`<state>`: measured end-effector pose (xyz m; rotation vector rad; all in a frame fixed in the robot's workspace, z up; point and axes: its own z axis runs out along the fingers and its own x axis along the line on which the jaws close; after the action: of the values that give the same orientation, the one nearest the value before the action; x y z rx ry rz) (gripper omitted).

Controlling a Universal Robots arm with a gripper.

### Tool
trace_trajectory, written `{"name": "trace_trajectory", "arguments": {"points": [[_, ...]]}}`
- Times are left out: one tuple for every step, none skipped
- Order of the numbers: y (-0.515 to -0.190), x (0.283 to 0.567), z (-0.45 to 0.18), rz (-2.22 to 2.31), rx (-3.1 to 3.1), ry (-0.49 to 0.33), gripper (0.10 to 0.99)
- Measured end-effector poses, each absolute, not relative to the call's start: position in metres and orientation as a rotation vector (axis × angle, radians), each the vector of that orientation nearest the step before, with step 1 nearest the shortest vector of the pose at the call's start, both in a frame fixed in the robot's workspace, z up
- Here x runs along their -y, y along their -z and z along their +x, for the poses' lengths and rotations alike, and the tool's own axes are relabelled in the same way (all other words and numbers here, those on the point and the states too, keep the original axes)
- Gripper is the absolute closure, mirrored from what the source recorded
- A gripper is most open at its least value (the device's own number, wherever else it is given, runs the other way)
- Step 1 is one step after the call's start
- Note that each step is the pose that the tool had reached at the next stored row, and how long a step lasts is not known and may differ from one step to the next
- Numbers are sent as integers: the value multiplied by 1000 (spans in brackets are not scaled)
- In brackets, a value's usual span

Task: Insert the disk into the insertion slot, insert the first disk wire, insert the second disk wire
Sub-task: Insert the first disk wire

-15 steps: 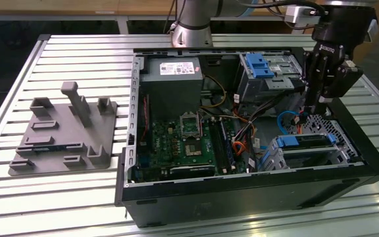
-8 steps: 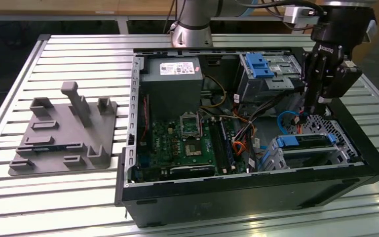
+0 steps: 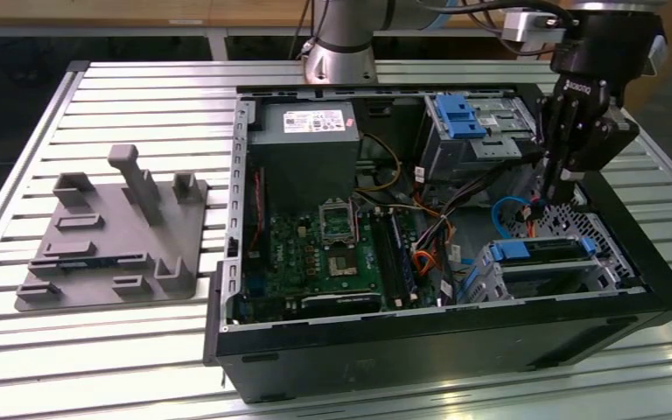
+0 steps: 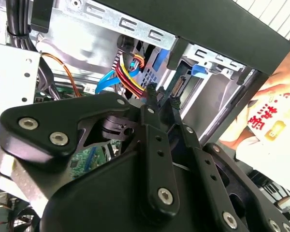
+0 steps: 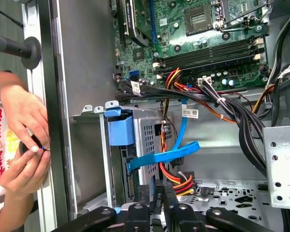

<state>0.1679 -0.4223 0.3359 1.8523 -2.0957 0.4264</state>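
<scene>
case: black computer case (image 3: 430, 337) lying open on the slatted table (image 3: 137, 87). Its near wall hides the lower edge of the insides in the exterior view.

slot: the insertion slot (image 3: 490, 278) sits in the near corner of the case, on the exterior view's right.

disk: the disk (image 3: 542, 250) is already in that slot. Only the top strip and the blue carrier ends peek out, and the bay swallows the rest.

claw: the gripper (image 3: 562, 194) hangs down inside the case just behind the slot. Honestly can't tell if it's clenched, released or pinching a wire, since its own black body blocks most of the second wrist view.

blue cable: a flat blue cable (image 5: 176, 152) loops across toward the back of the slot. The end of it is too murky to say whether it's plugged in.

power wires: a red, yellow and black wire bundle (image 5: 176, 179) runs right next to the claw, and its plug is hidden behind it.

board: the green motherboard (image 3: 325, 249) is on the case floor, partly under cables.

cage: the taller cage with a blue latch (image 3: 465, 122) stands at the far side.

psu: the grey power supply (image 3: 307, 144) is in the far corner.

fixture: a grey fixture plate (image 3: 108, 241) is out on the table, close beside the case.

hands: a person's hand (image 5: 20, 113) and another hand (image 5: 24, 169) are outside the case wall holding something small and dark. The frame edge cuts them off.

arm base: the arm base (image 3: 342, 44) is beyond the case, cropped at the top.
</scene>
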Motion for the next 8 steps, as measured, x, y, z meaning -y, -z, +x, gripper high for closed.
{"name": "trace_trajectory", "arguments": {"points": [[-336,422,168,1851,2094,-428,827],[-336,422,168,1850,2093,-430,827],[-335,422,168,1849,2092,-432,827],[-335,422,168,1849,2091,-433,827],[-334,421,168,1850,2090,-434,827],[-333,421,168,1850,2089,-434,827],[-333,420,168,1853,2088,-435,827],[-332,419,168,1855,2086,-435,827]]}}
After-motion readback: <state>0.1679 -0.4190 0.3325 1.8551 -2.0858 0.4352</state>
